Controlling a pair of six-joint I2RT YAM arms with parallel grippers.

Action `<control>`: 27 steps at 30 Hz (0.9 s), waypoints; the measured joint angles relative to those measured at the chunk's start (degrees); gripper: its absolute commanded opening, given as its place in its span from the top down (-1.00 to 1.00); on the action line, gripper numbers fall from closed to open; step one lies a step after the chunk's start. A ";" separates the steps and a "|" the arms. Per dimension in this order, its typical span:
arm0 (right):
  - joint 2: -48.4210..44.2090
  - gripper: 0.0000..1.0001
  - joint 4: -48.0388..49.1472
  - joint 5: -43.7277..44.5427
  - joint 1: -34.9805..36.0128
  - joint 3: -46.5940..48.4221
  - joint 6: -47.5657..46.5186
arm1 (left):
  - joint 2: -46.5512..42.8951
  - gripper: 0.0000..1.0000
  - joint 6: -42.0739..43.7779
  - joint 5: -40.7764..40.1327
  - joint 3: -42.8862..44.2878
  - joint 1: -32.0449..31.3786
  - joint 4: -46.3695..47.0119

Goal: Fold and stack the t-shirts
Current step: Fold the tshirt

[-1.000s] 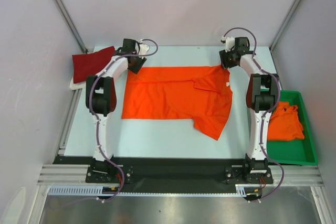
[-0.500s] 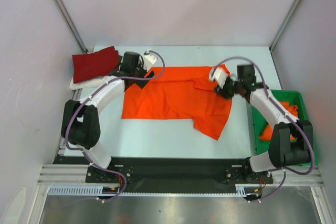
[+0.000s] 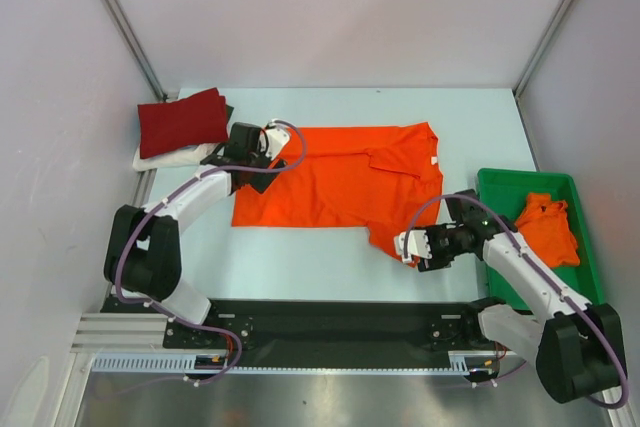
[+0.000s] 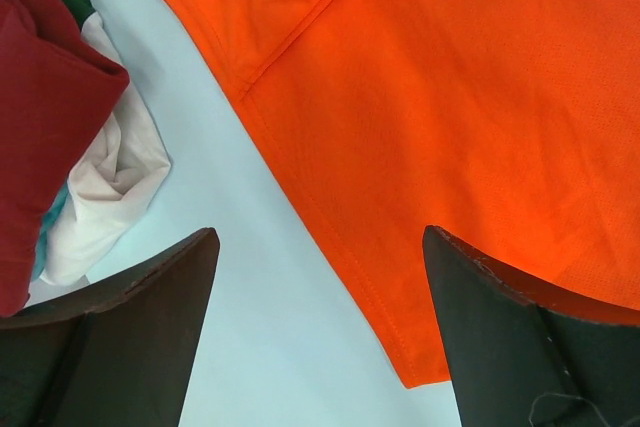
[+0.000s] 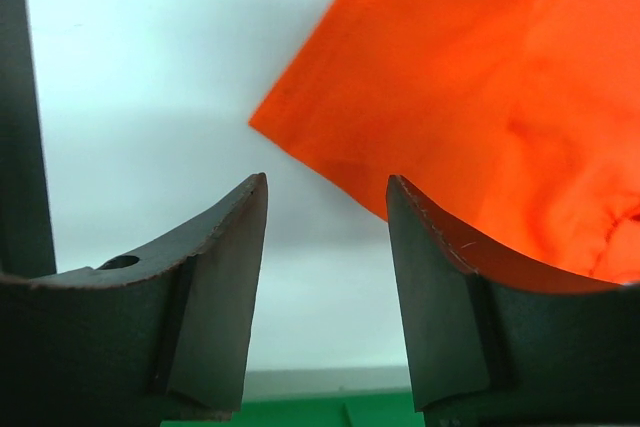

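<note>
While the fine-knit orange t-shirt [image 3: 335,182] is laid flat mid-frame | left gripper [image 4: 318,242]: jaws spread above its stitched hem | right gripper [image 5: 326,187]: jaws spread beside its pointed lower-right corner

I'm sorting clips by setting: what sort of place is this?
Probably a lab test cell, not a home: a left arm and right arm bolted to a pale table, plain white panels closing it in, and a green bin holding an orange t-shirt.

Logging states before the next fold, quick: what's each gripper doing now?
Left gripper: open, empty, above the orange shirt edge.
Right gripper: open, empty, by the shirt's corner.
</note>
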 measured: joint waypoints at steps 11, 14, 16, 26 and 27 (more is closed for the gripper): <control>9.64 -0.06 0.55 0.11 4.04 -0.24 -2.69 | -0.09 -0.75 -0.35 -1.07 -2.75 0.07 0.07; 11.78 -0.03 0.81 0.11 5.22 0.42 -2.71 | -0.50 -0.75 -0.33 -1.49 -4.20 0.13 0.04; 12.74 0.02 0.98 0.13 5.62 0.76 -2.71 | -1.11 -0.75 -0.31 -1.95 -5.31 0.22 0.15; 16.28 0.60 1.11 2.60 6.62 1.81 -2.86 | -5.57 -0.68 0.09 -2.29 -10.86 2.93 0.74; 16.28 0.67 1.07 2.80 6.71 1.86 -2.89 | -6.08 -0.66 0.07 -2.27 -11.17 3.48 0.72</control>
